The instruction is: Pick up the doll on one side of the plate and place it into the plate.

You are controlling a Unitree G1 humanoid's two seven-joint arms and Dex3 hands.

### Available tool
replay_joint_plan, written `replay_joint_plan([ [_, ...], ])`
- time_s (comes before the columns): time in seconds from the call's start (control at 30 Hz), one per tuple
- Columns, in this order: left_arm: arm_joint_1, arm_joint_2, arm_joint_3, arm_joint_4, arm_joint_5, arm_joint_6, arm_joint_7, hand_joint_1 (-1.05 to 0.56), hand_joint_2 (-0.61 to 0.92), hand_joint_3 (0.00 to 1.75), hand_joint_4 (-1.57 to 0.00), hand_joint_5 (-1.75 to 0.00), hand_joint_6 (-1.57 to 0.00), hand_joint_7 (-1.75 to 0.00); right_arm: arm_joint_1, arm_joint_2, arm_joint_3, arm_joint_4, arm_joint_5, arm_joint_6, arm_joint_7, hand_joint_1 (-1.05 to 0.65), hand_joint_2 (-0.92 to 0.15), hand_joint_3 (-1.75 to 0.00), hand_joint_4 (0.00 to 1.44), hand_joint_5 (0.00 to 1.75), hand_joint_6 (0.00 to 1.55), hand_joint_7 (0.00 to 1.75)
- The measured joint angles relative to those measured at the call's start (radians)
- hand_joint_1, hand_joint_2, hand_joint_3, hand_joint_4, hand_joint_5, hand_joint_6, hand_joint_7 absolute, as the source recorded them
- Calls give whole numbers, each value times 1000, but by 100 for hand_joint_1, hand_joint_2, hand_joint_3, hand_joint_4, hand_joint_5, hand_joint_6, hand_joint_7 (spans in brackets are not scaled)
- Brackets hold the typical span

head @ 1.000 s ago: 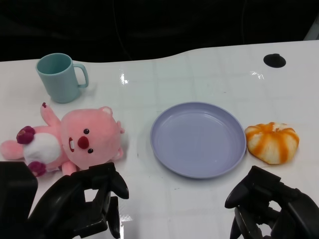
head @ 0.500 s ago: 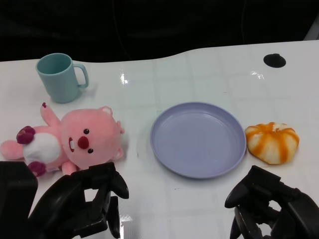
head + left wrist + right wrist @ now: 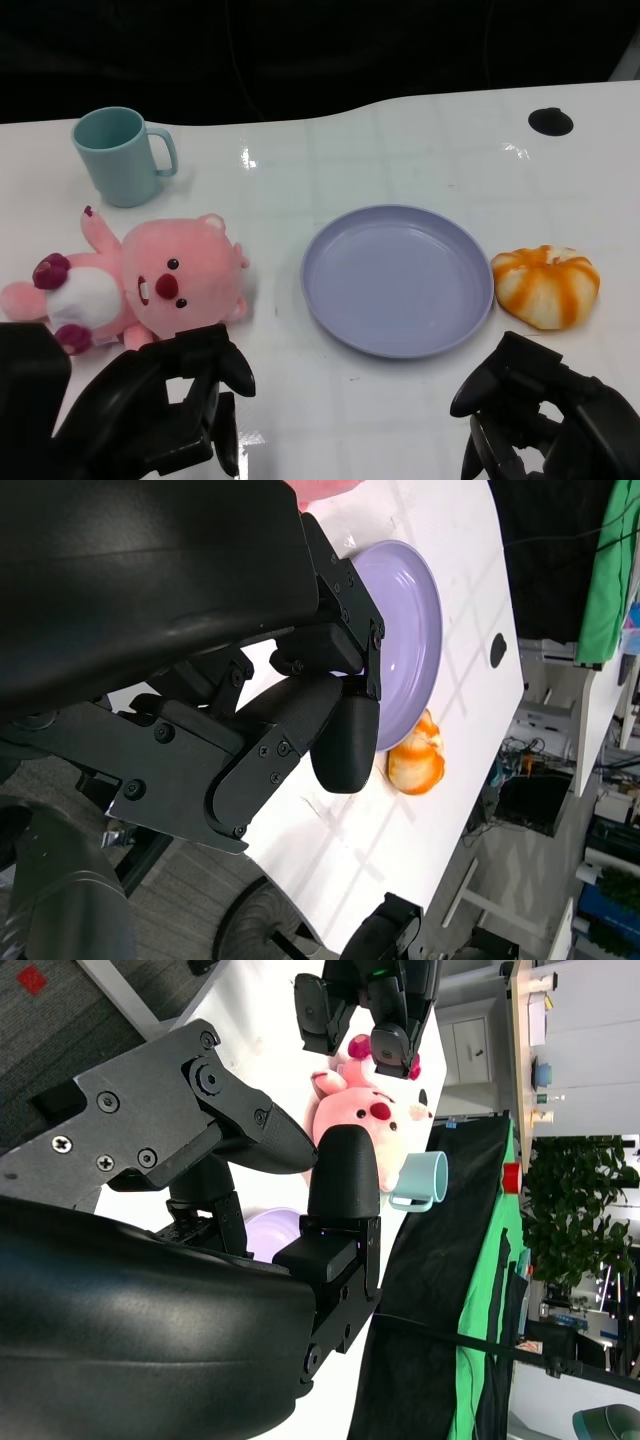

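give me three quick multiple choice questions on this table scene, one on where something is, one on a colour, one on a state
1. Where does the pink doll lie?
A. in the plate
B. on the table, on the left-hand side of the plate
C. inside the mug

2. What colour is the plate?
A. lilac
B. red
C. black

3. What is the left robot hand doing?
A. gripping the doll
B. holding the mug
C. holding nothing, near the doll

Answers:
1. B, the doll lies on the white table, apart from the plate.
2. A, the plate's rim and floor are pale purple.
3. C, its fingers are nearly closed with nothing between them; the teal mug stands beyond the doll, untouched.
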Motion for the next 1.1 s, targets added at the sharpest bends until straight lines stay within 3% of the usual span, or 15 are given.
replay_joint_plan([
  [0.1, 0, -14, 18, 2, -25, 0, 0, -9, 46, 131, -80, -160, -77, -137, -2, 1, 0, 0, 0, 0, 0, -25, -62, -111, 63, 175, 52, 150],
  [0.23, -1, -32, 38, 3, -54, -3, -7, -12, 37, 140, -72, -155, -71, -123, -3, 2, 3, 0, 0, 0, 0, -25, -62, -112, 62, 175, 52, 151],
  [0.3, -1, -36, 47, 3, -75, -20, -24, -15, 38, 134, -66, -150, -65, -113, -3, 2, 5, 0, 0, 0, 0, -25, -62, -112, 62, 175, 51, 151],
  [0.33, 0, -37, 52, 4, -81, -32, -33, -17, 41, 128, -63, -147, -63, -107, -3, 2, 6, 0, -1, 0, -1, -25, -61, -112, 62, 175, 51, 151],
  [0.43, 2, -47, 74, 10, -91, -84, -54, -26, 60, 83, -55, -134, -59, -84, -2, 3, 11, 0, -4, -3, -2, -25, -61, -113, 62, 175, 51, 152],
  [0.53, 1, -59, 92, 14, -109, -127, -66, -31, 68, 64, -52, -122, -58, -69, -1, 5, 16, 0, -6, -3, -7, -25, -61, -112, 62, 174, 51, 152],
  [0.7, -2, -64, 111, 37, -94, -242, -91, -46, 90, 18, -47, -90, -59, -37, 0, 7, 21, 0, -6, -3, -9, -25, -61, -112, 62, 174, 51, 152],
  [0.93, -33, -45, 112, 87, 22, -452, -136, -55, 92, 14, -20, -73, -40, -21, -1, 11, 22, 0, -6, -3, -9, -25, -60, -113, 63, 175, 51, 152],
  [1.0, -47, -23, 116, 98, 71, -505, -136, -59, 92, 13, -7, -71, -34, -17, -1, 11, 22, 0, -6, -3, -10, -25, -60, -113, 63, 175, 51, 152],
  [1.1, -76, 22, 130, 112, 177, -583, -121, -69, 92, 15, -1, -65, -29, -12, -1, 11, 22, 0, -6, -3, -10, -25, -60, -113, 63, 175, 51, 152],
])
